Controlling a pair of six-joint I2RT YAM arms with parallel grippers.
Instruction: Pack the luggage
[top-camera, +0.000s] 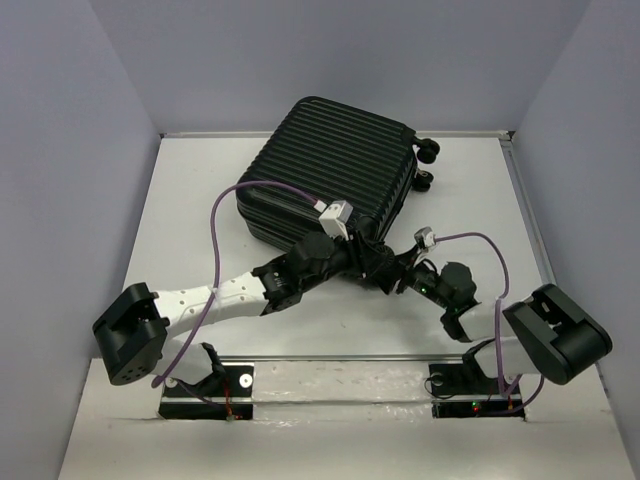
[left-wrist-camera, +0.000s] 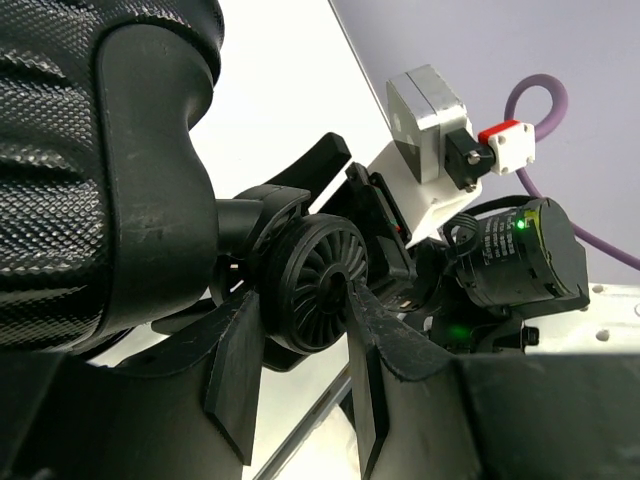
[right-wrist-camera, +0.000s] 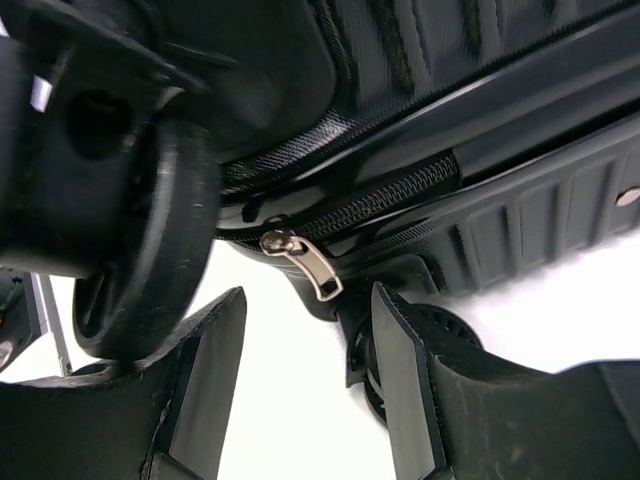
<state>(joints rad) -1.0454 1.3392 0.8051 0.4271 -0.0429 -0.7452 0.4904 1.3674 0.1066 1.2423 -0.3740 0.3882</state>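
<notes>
Both arms crowd the near corner of the closed luggage (top-camera: 330, 170) lying on the table (top-camera: 180, 230), left gripper (left-wrist-camera: 300, 385) jaws clamped on a wheel (left-wrist-camera: 322, 280), right gripper (right-wrist-camera: 300, 380) jaws apart below the zipper pull (right-wrist-camera: 305, 262); collision or a missed pull looks likely

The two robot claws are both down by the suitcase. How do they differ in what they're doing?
The left gripper has its fingers on either side of a small black wheel, while the right gripper has a gap between its fingers with nothing in it.
The left gripper faces a corner caster, while the right gripper points at the silver zipper pull.
Both work at the luggage near corner.
</notes>
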